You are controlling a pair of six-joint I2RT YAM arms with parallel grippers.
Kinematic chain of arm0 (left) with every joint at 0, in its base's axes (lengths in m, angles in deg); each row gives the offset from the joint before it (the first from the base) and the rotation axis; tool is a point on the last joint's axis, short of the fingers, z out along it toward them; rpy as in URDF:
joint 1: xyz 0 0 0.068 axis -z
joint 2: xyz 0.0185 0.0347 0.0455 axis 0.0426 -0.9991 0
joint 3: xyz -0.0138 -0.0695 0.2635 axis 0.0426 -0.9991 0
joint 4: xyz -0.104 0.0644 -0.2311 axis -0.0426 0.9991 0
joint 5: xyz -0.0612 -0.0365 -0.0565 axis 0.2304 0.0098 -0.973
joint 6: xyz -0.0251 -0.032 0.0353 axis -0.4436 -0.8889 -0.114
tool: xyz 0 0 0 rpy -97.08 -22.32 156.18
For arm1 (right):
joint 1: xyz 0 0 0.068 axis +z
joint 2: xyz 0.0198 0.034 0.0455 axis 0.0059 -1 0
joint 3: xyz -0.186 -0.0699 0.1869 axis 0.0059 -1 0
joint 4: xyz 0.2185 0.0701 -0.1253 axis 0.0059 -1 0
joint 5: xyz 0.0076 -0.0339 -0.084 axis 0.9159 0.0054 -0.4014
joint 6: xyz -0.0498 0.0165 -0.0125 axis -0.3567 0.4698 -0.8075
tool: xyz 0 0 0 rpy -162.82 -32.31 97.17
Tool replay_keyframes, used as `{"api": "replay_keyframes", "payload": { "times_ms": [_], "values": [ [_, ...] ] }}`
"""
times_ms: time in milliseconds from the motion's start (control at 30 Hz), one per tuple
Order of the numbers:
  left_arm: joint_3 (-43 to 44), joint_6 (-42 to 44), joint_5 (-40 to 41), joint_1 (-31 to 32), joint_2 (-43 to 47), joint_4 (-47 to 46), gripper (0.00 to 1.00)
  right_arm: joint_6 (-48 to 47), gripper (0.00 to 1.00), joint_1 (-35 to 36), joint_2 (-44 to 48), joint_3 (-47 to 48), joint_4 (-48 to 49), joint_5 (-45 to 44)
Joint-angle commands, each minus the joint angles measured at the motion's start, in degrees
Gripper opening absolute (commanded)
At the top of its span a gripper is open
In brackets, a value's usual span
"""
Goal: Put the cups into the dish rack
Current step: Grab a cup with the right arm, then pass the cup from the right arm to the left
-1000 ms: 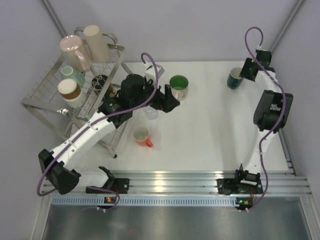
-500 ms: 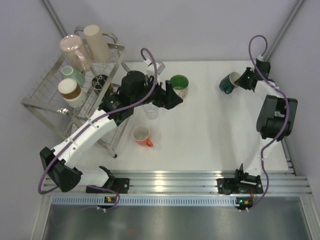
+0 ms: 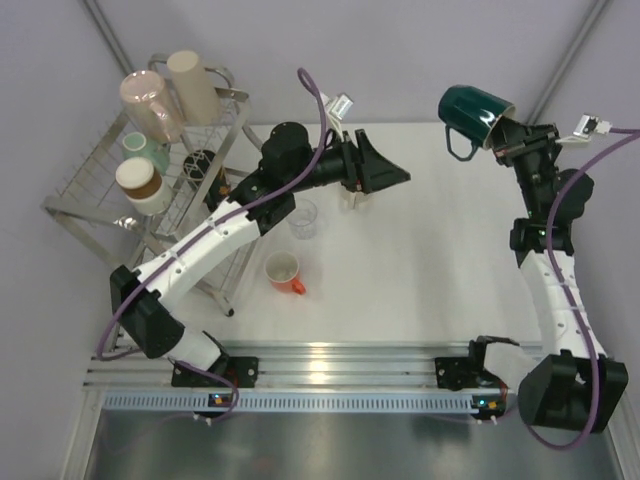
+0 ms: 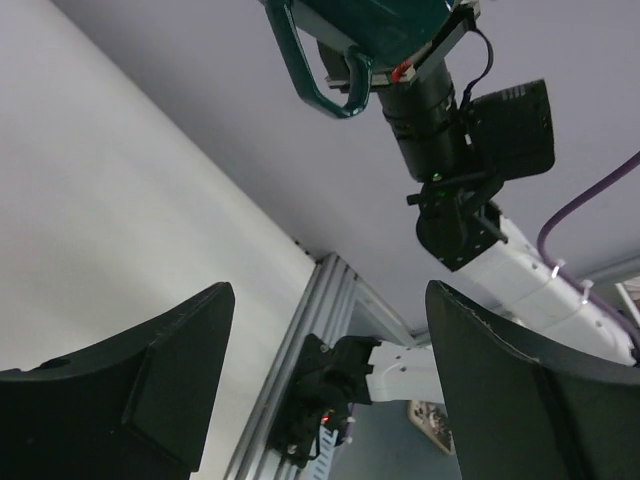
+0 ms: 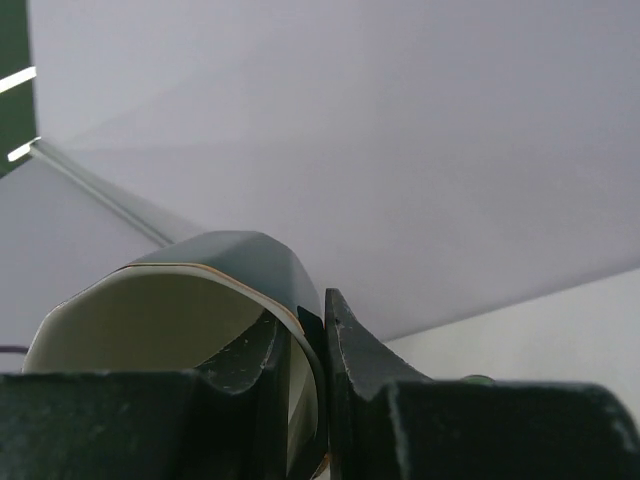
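One cup has changed place since a second ago: the dark teal mug [image 3: 475, 108] stood on the desk [image 3: 430, 260] near the far right corner and is now lifted clear above that corner. It is tipped on its side, handle hanging toward the near edge. The right end effector [image 3: 503, 140] is pressed together on the mug's wall at the rim, one finger inside and one outside, as the right wrist view confirms [image 5: 308, 325]. The mug is glossy glazed ware, dark outside and pale inside with a thin light line at the lip.

The left arm has risen a little from beside the green-inside white mug to a raised reach along the far edge. That mug's place is now covered in the overhead view. The left end effector [image 3: 390, 172] is spread wide with nothing between its matt black, curved fingers [image 4: 130, 400].

Unchanged items:
- the clear glass [image 3: 303, 217], a transparent tumbler, upright left of centre toward the far edge
- the orange-handled white cup [image 3: 284, 270], upright nearer the near edge, close to the rack's foot
- the dish rack [image 3: 90, 170], thin bright wire on a tubular frame, at the far left corner

The rack carries a tall pink cup [image 3: 150, 100], a tall beige cup [image 3: 192, 85], a teal cup [image 3: 147, 150] and a brown-banded cup [image 3: 138, 180].
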Motion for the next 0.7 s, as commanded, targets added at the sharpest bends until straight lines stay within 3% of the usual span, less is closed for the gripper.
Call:
{"api": "replay_keyframes", "payload": {
  "times_ms": [0, 267, 500, 633, 667],
  "values": [
    [4.64, -7.51, -4.95, 1.53, -2.05, -13.38, 0.84, 7.07, 0.00, 2.95, 5.01, -0.35, 12.20, 0.27],
    [5.88, -12.78, -6.80, 5.56, -7.59, -27.00, 0.86, 10.14, 0.00, 9.88, 10.47, -1.59, 11.84, -1.32],
    [5.53, -9.54, -4.25, 6.98, -8.04, -28.59, 0.85, 12.34, 0.00, 12.97, 13.19, -5.10, 13.07, -3.08],
    [5.88, -9.88, -3.37, 7.33, -8.83, -28.59, 0.77, 12.52, 0.00, 13.94, 14.24, -6.15, 12.37, -2.64],
    [6.06, -9.89, -3.28, 7.42, -9.00, -28.68, 0.71, 12.52, 0.00, 14.03, 14.34, -6.42, 12.46, -2.55]
  ]
}}
